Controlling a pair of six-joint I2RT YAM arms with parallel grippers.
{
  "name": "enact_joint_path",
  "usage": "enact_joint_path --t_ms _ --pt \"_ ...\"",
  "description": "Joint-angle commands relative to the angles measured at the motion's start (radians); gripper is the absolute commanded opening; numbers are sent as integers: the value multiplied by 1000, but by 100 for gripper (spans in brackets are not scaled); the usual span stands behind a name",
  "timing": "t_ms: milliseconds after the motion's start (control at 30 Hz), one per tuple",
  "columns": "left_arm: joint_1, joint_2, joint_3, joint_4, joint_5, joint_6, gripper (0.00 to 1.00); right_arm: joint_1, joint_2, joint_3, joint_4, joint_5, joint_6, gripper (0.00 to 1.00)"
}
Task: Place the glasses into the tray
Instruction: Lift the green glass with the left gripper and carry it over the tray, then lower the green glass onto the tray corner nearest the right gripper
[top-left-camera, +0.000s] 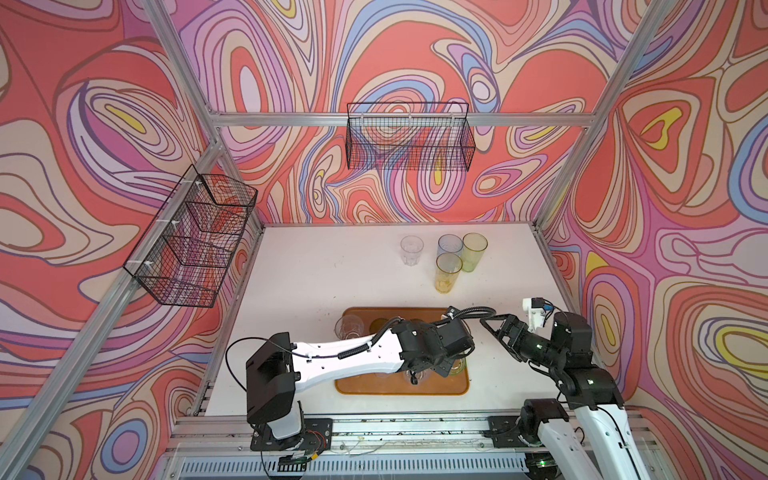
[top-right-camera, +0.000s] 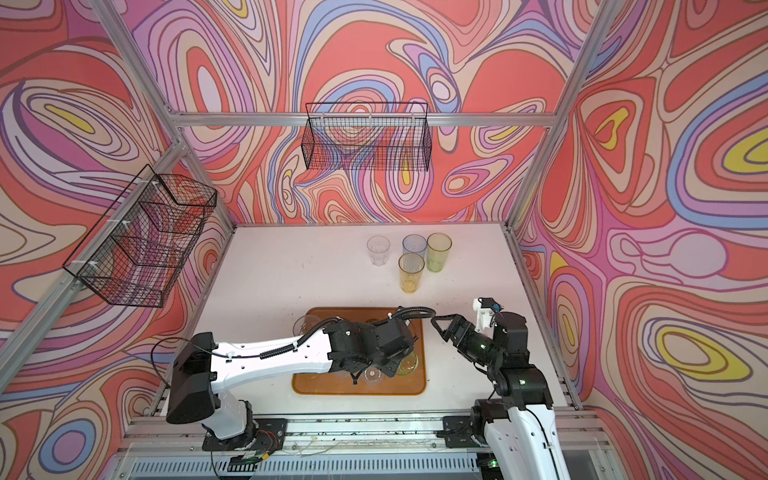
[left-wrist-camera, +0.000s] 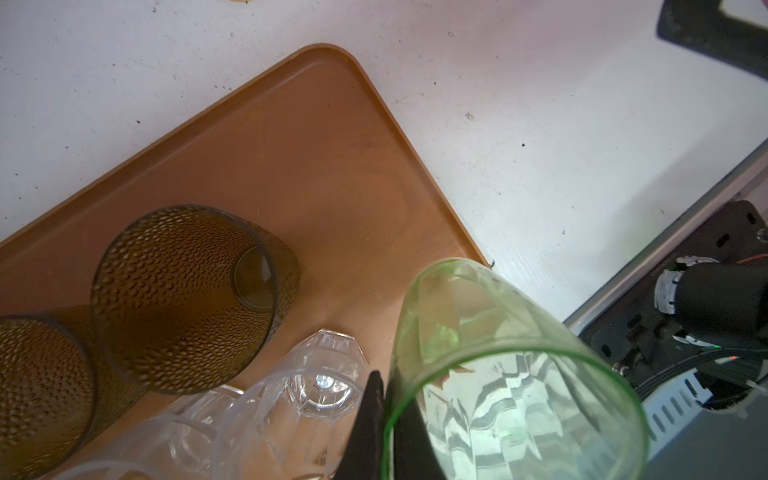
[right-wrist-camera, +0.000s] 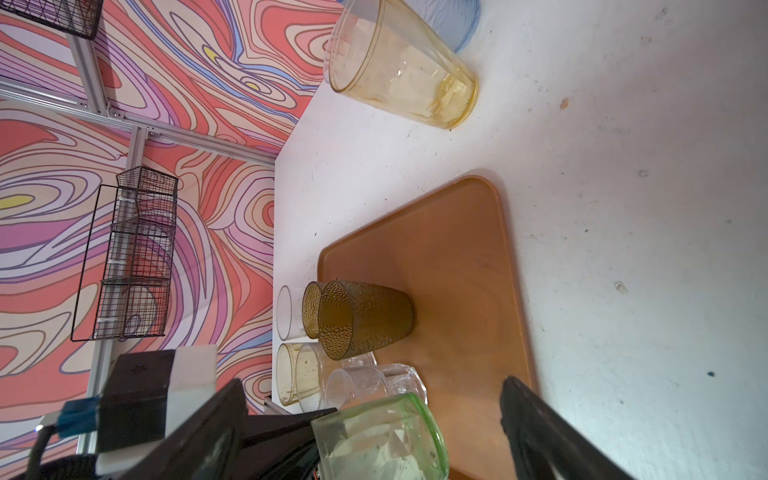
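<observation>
The orange-brown tray (top-left-camera: 399, 392) (top-right-camera: 316, 384) lies near the table's front. Over its near right corner my left gripper (left-wrist-camera: 386, 399) is shut on the rim of a green glass (left-wrist-camera: 498, 374) (top-left-camera: 457, 368) (right-wrist-camera: 382, 440), which hangs tilted. On the tray (left-wrist-camera: 316, 166) stand two dimpled olive-brown glasses (left-wrist-camera: 187, 291), clear faceted ones (left-wrist-camera: 316, 382) and amber ones (right-wrist-camera: 286, 378). At the back right of the table stand a clear glass (top-left-camera: 411, 249), a grey-blue one (top-left-camera: 449, 247), a yellow-green one (top-left-camera: 473, 251) and a yellow one (top-left-camera: 448, 272). My right gripper (top-left-camera: 496, 332) (right-wrist-camera: 370, 395) hovers open just right of the tray.
One black wire basket (top-left-camera: 409, 137) hangs on the back wall, another (top-left-camera: 195, 237) on the left wall. Aluminium posts frame the table. A metal rail (top-left-camera: 415, 428) runs along the front edge. My left arm (top-left-camera: 345, 357) lies across the tray.
</observation>
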Motion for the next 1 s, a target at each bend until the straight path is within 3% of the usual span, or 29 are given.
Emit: enact_joint_path --t_ms 0,967 --pt "-10 39 16 -21 -24 -14 0 -5 -6 -2 -20 29 -19 97" --pt "-14 171 93 -87 -2 -7 0 -5 6 -16 -33 70 -35 97"
